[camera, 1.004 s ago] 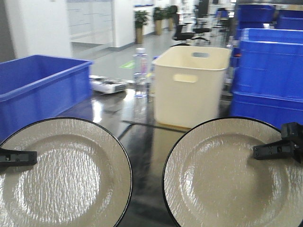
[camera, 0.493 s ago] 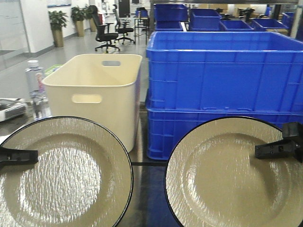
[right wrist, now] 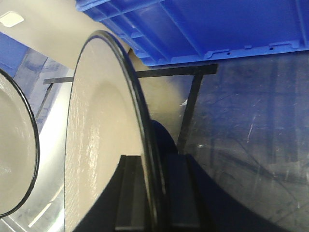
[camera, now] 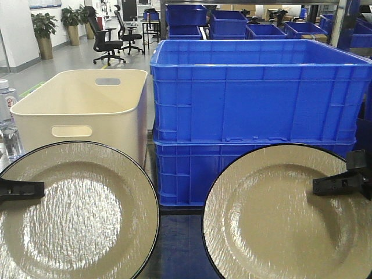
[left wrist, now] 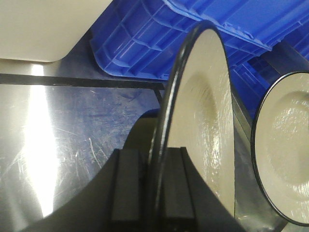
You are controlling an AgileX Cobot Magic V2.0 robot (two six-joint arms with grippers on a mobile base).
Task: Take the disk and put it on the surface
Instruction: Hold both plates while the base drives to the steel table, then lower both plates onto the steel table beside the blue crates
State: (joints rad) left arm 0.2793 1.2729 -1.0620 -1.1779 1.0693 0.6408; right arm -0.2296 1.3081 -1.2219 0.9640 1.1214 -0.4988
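Observation:
I hold two beige disks with black rims, both standing on edge above the surface. The left disk (camera: 81, 215) is pinched at its rim by my left gripper (camera: 29, 189), shut on it; from the left wrist, the disk (left wrist: 205, 111) runs edge-on between the jaws of the left gripper (left wrist: 153, 157). The right disk (camera: 273, 221) is held the same way by my right gripper (camera: 328, 185), and it appears again (right wrist: 99, 140) in the shut right gripper (right wrist: 153, 162). Below lies the shiny steel surface (left wrist: 58, 130) with its black tape line (left wrist: 72, 79).
Two stacked blue crates (camera: 256, 104) stand straight ahead on the steel top. A cream bin (camera: 81, 110) sits to their left, with a water bottle (camera: 6, 113) at the far left edge. More blue crates and office chairs are far behind.
The whole view has swung, so the background slid left. The blue crates now fill the middle and the cream bin sits further left. Both disks stay in the same grip.

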